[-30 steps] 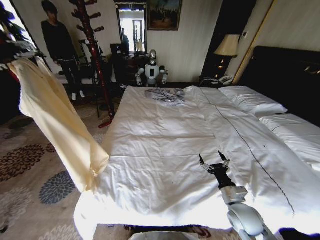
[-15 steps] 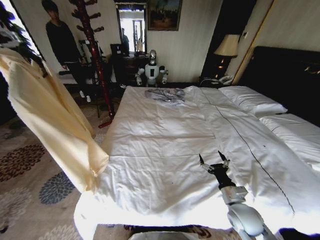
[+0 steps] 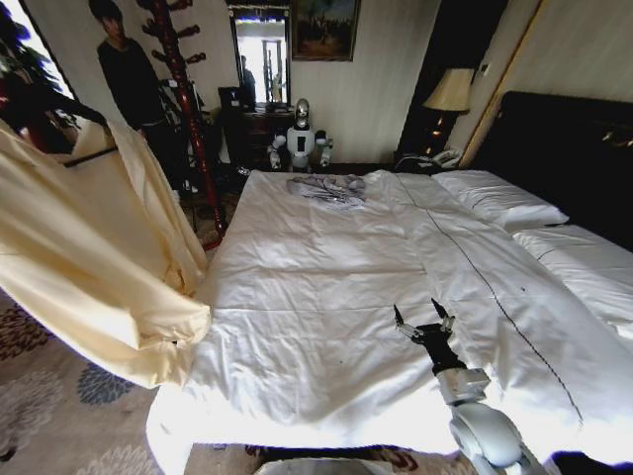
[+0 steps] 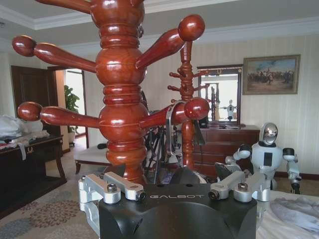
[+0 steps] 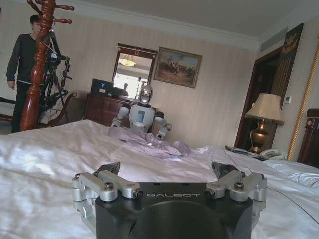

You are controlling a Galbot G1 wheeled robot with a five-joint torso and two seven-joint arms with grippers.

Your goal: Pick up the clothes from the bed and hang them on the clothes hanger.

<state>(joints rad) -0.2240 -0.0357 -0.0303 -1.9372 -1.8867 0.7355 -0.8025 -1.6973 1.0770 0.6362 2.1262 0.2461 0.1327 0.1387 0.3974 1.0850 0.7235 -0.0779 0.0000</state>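
Observation:
The clothes, a large cream-yellow garment, hang spread out to the left of the bed. Their lower end touches the mattress's near left corner. Black bars of the clothes hanger show at the garment's top, which runs off the left edge. What holds it up is hidden. In the left wrist view my left gripper is open, right in front of the red-brown coat stand, with no fabric between its fingers. My right gripper is held open above the white sheet near the bed's front edge.
A small grey garment lies at the far end of the bed. The wooden coat stand rises beside the bed's far left corner. A small robot figure stands by a dresser, and a lamp by the dark headboard.
The cream garment has spread much wider, covering more of the carpet. The black hanger bars now show at its top. The right arm has not moved.

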